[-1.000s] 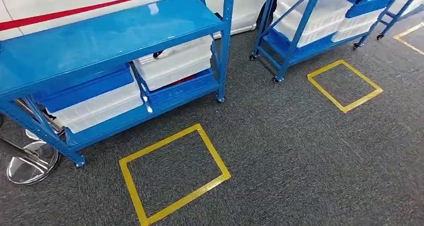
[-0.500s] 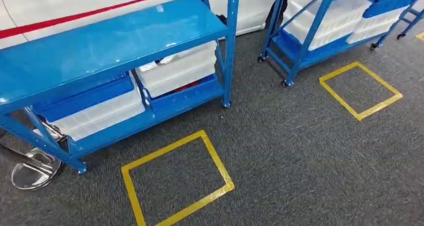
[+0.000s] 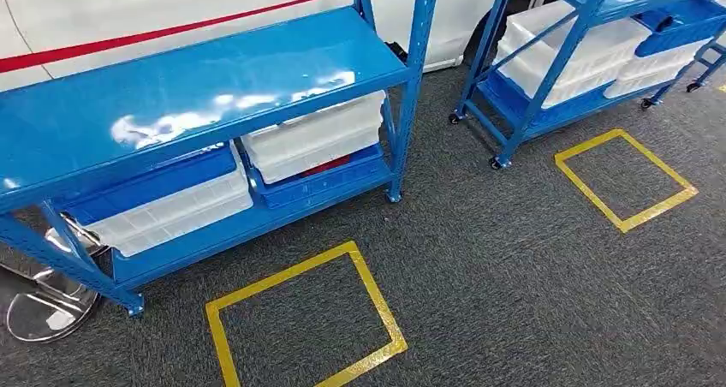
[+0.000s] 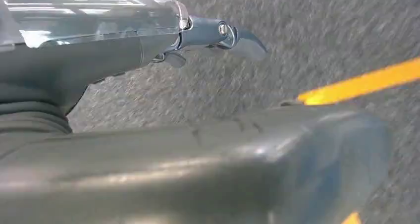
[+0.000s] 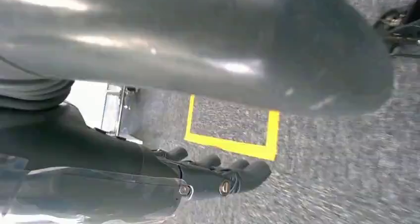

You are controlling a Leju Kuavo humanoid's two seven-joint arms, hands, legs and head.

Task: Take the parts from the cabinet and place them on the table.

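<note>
Blue cabinet (image 3: 205, 87) stood w/ white bins (image 3: 317, 134) on lower shelf, yellow tape square (image 3: 304, 318) on grey carpet in front, 2nd blue rack (image 3: 582, 53) to the right.

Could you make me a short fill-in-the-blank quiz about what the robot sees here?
1. The metal shelving rack nearest the robot is painted ____.
2. The square outline taped on the grey carpet floor in front of that rack is ____.
3. On the rack's lowest shelf, each white plastic bin is stacked with a ____ one.
4. The stripe along the white car body behind the rack is ____.

Missing words: blue; yellow; blue; red
</note>
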